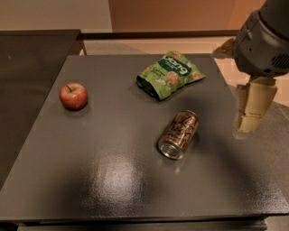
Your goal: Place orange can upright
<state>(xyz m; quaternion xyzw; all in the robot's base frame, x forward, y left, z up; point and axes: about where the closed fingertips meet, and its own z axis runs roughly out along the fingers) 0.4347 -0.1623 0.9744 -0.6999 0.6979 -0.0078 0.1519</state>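
I see dark grey table (90, 180), sheen near front | darker counter (27, 58) left | pale wall (54, 13), orange panel (171, 13) behind | beige floor (135, 45) | gripper (248, 119) at table's right edge

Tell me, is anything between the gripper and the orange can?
Nothing visible. The gripper hangs by the table's right edge; only bare tabletop lies between it and the orange can, tipped on its side.
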